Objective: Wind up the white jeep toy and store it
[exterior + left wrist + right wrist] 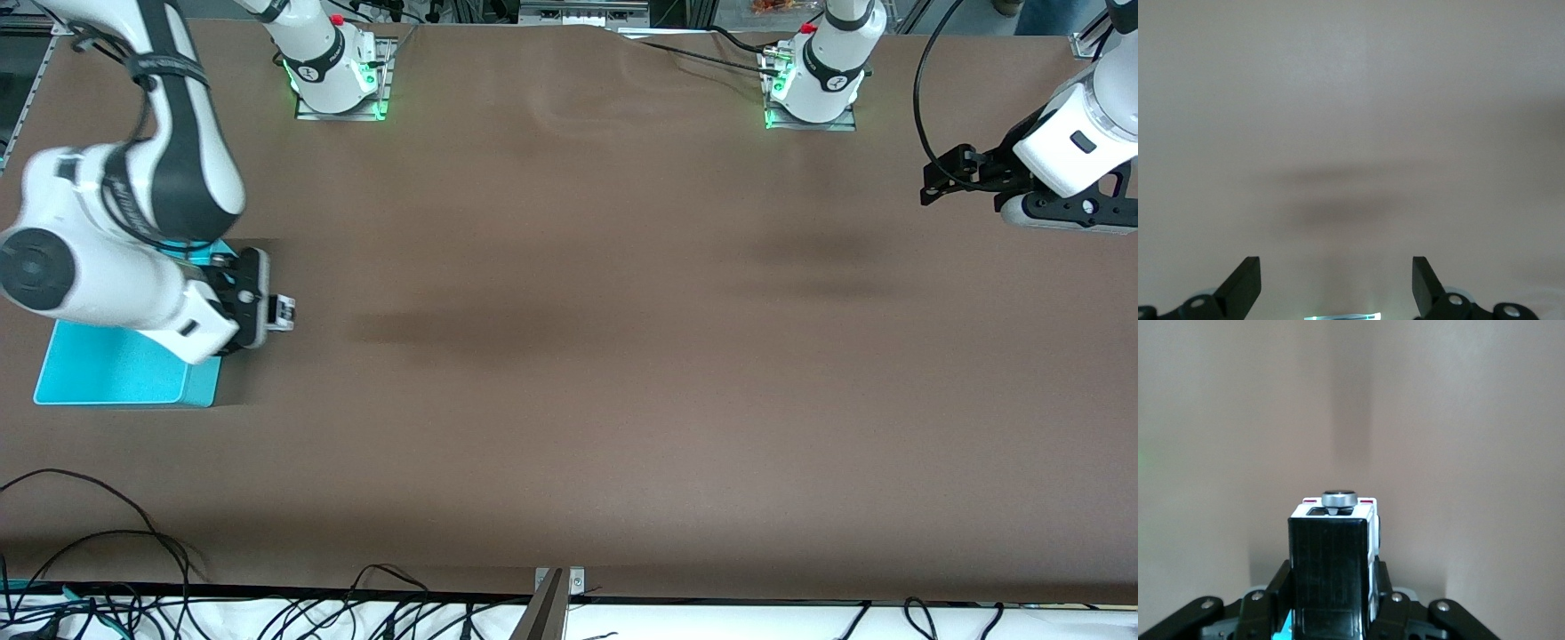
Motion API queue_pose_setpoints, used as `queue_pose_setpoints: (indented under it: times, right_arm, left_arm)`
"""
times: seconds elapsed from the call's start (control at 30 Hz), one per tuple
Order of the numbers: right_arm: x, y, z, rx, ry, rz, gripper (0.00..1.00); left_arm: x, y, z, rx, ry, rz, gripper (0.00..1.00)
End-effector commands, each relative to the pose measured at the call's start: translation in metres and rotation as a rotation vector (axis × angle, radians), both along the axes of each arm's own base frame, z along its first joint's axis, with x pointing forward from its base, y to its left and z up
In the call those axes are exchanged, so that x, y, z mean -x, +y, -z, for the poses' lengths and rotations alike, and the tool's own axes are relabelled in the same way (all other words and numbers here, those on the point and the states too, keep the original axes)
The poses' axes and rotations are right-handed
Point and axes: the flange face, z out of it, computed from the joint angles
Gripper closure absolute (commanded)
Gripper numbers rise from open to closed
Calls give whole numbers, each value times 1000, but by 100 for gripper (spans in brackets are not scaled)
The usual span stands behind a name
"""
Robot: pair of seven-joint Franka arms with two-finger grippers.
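The white jeep toy (283, 312), boxy with a black roof, is held in my right gripper (269, 311), which is shut on it. It hangs over the table just beside the edge of the turquoise bin (116, 378). In the right wrist view the jeep (1331, 547) fills the space between the black fingers (1281, 583), with its roof toward the camera and a round silver part at its outer end. My left gripper (938, 182) waits above the table at the left arm's end. It is open and empty in the left wrist view (1336, 283).
The brown table (569, 373) spreads wide between the two arms. Part of the bin is covered by my right arm. Black cables (133, 569) lie along the edge of the table nearest the front camera.
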Motion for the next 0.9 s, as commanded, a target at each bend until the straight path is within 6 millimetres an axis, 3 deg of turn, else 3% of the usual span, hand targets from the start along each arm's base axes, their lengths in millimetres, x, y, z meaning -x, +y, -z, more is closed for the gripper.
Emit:
queue_pose_setpoints:
  times: [0.0, 0.4, 0.7, 0.87]
  right_arm:
    - [30, -41, -16, -24, 18, -24, 71]
    - [59, -154, 3, -50, 25, -50, 71]
    - [84, -212, 38, -59, -11, -70, 72]
    - [101, -231, 64, -93, -39, -69, 72]
  left_arm:
    - [-1, 1, -5, 30, 3, 21, 0]
    - [-1, 2, -5, 30, 3, 19, 0]
    - [-1, 2, -5, 30, 3, 19, 0]
    - [-1, 2, -5, 30, 3, 19, 0]
